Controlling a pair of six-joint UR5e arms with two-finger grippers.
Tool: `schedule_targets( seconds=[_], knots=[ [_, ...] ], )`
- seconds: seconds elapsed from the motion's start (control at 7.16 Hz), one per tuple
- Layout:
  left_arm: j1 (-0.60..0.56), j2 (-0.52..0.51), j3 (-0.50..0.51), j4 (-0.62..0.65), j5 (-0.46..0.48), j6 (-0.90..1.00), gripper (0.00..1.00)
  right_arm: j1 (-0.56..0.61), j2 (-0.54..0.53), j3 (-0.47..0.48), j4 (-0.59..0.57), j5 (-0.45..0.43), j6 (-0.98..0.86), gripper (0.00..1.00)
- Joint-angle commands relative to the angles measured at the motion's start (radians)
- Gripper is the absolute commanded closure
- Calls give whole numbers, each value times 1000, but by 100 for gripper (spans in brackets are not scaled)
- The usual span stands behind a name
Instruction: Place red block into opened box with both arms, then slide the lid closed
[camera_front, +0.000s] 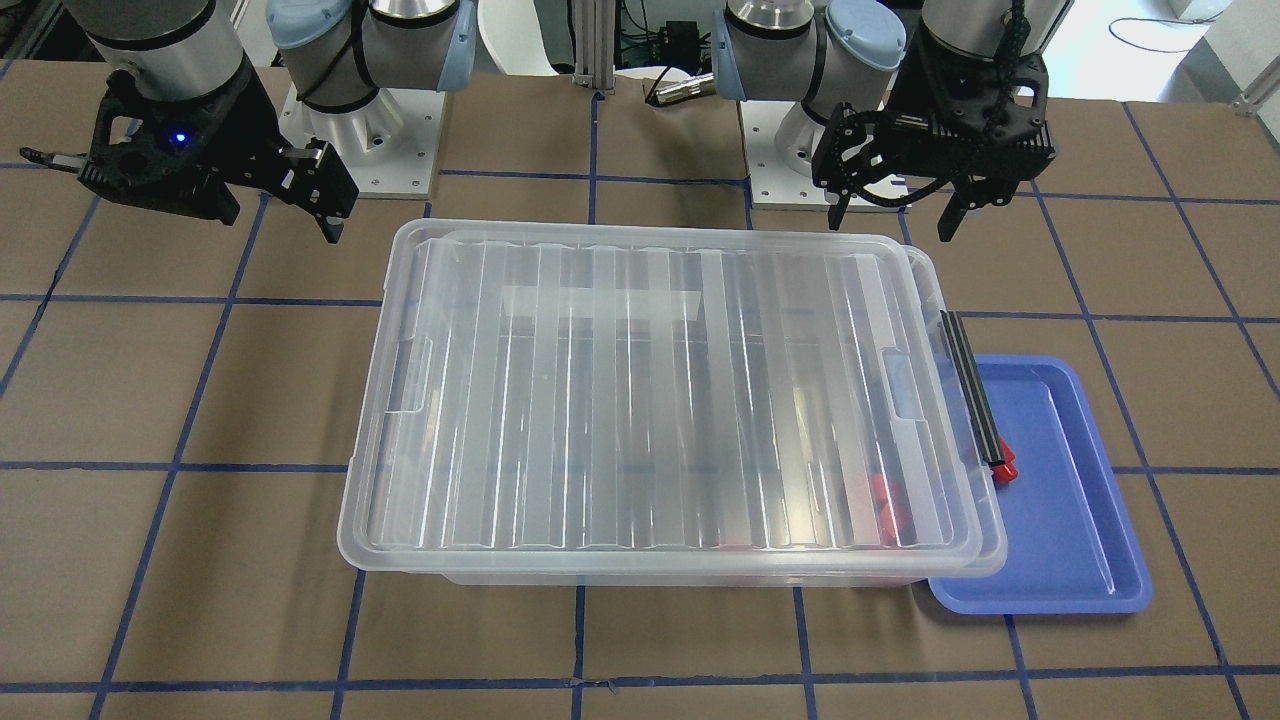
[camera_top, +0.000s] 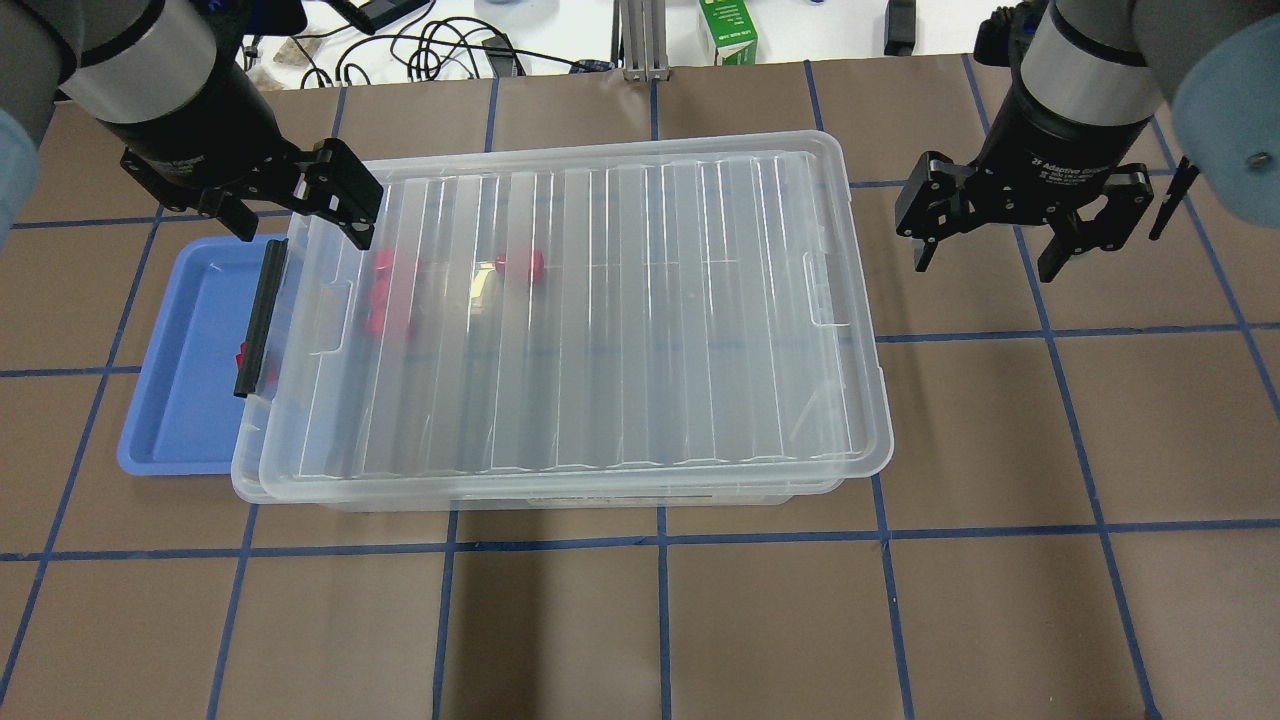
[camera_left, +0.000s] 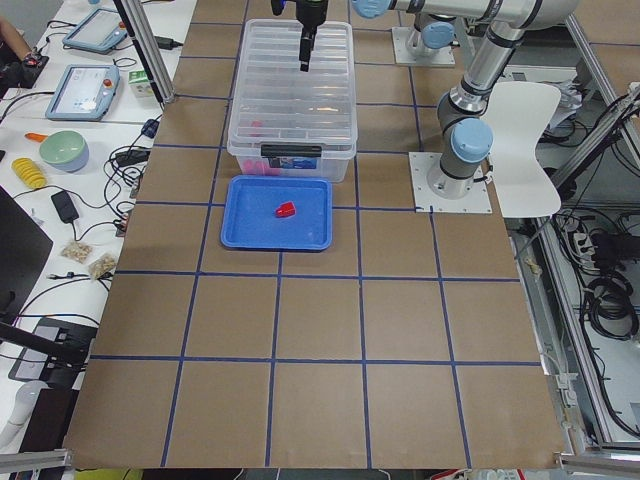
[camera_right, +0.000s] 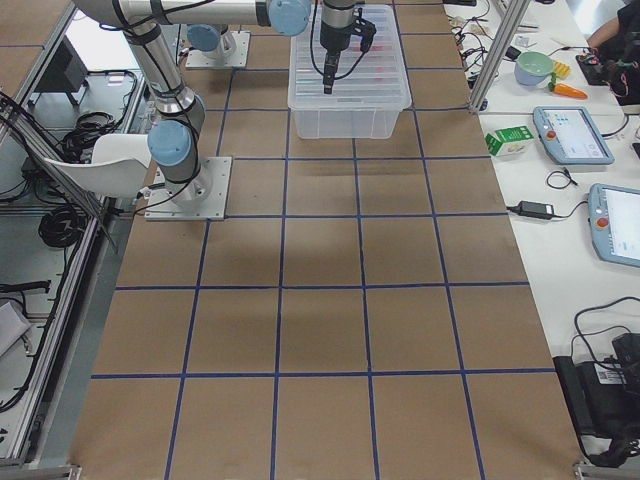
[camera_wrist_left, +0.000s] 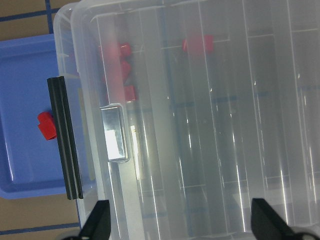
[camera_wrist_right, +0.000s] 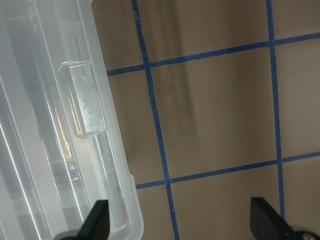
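Observation:
The clear box (camera_front: 992, 520) sits mid-table with the ribbed clear lid (camera_front: 640, 390) lying on top, shifted slightly toward my right so the box rim (camera_top: 244, 470) shows at the tray end. Several red blocks (camera_top: 520, 264) are visible through the lid. One red block (camera_front: 1003, 468) lies on the blue tray, also seen in the left wrist view (camera_wrist_left: 46, 125). My left gripper (camera_top: 300, 235) hangs open above the lid's tray-side end (camera_wrist_left: 116, 132). My right gripper (camera_top: 985, 262) hangs open beside the opposite end, over bare table, holding nothing.
A blue tray (camera_top: 170, 400) lies against the box on my left. A black latch strip (camera_top: 258, 315) runs along that end of the box. A green carton (camera_top: 727, 30) and cables lie beyond the far table edge. A white chair (camera_left: 525, 130) stands behind my base.

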Motion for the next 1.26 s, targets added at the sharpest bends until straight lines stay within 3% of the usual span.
schedule_targets(
  seconds=[0.0, 0.56, 0.84, 1.12],
  knots=[
    [1, -13, -1, 0, -12, -8, 0, 0, 0, 0, -2, -2, 0, 0],
    [0, -8, 2, -2, 1, -11, 0, 2, 21, 3, -18, 12, 3, 0],
    [0, -10, 7, -2, 2, -13, 0, 15, 144, -11, -128, 23, 15, 0],
    [0, 1, 1, -5, 1, -14, 0, 49, 195, -11, -207, 43, 9, 0]
  ],
)
